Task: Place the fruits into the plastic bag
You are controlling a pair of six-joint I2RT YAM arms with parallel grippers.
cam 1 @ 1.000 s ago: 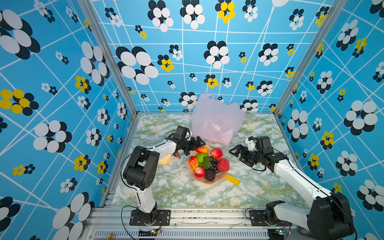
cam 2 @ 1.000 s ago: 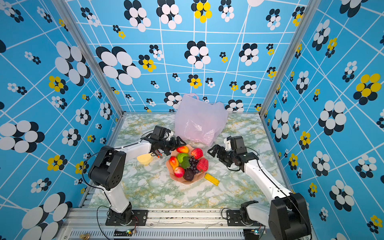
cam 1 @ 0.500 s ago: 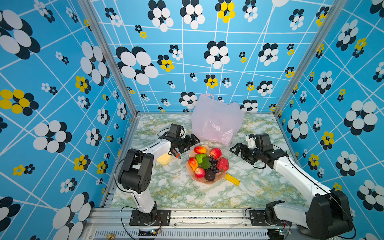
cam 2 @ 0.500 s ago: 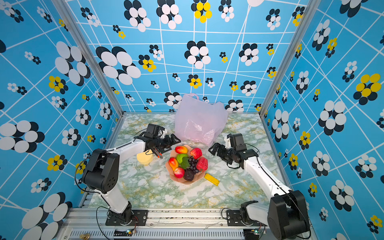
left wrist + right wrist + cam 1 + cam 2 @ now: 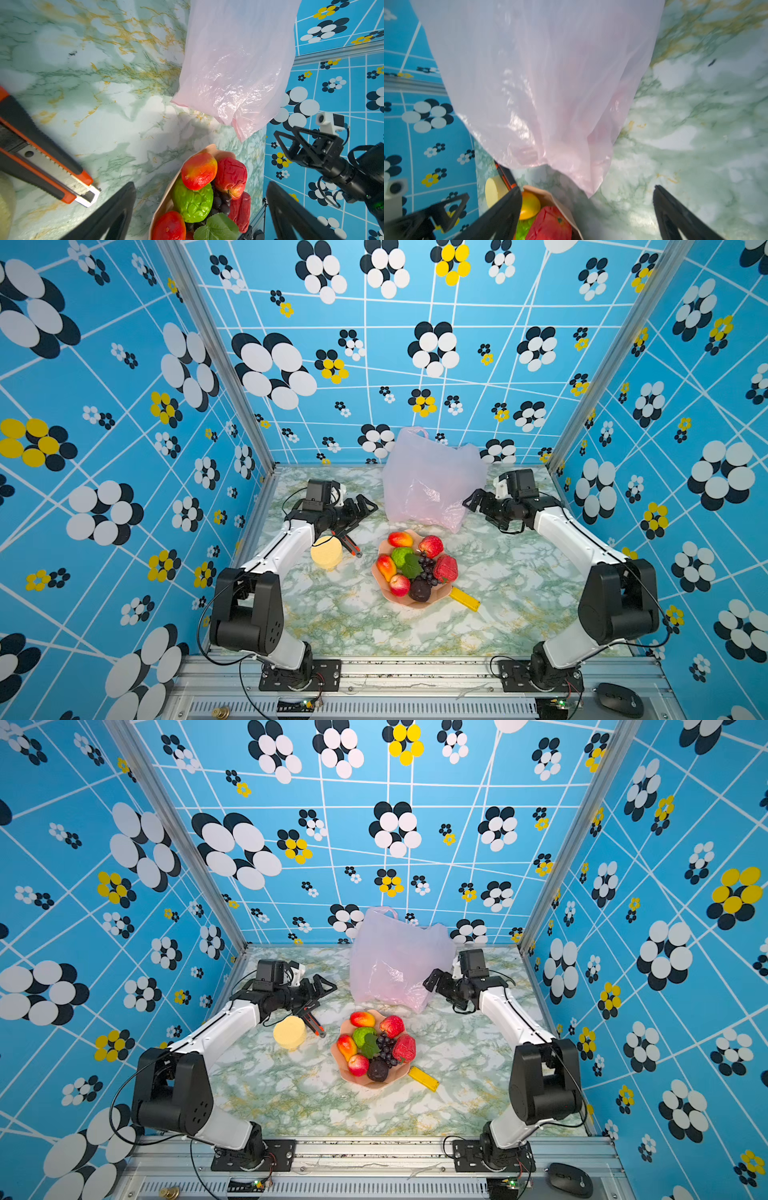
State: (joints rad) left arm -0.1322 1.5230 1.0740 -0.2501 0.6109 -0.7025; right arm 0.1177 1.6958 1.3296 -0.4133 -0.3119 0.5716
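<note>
1. The counter (image 5: 519,572) has blue walls (image 5: 415,364) at 9, 12 and 3 o'clock.
2. The bag (image 5: 428,485) stands by the 12 o'clock wall.
3. The fruits (image 5: 411,568) are piled on a pink plate (image 5: 415,605) mid-counter, just at 6 o'clock of the bag.
4. A knife (image 5: 347,545) and a yellow lump (image 5: 327,551) lie at 9 o'clock of the plate.
5. A yellow block (image 5: 465,599) touches the plate's rim at 4 o'clock.
6. Bare counter lies at 6 and 3 o'clock of the plate.
7. The left end effector (image 5: 365,516) is wide open and empty. It is at 10 o'clock of the fruits, and the bag is at its 3 o'clock, apart.
8. The right end effector (image 5: 482,512) is wide open and empty too. It is at 2 o'clock of the fruits, just beside the bag. I cannot tell if they touch.
</note>
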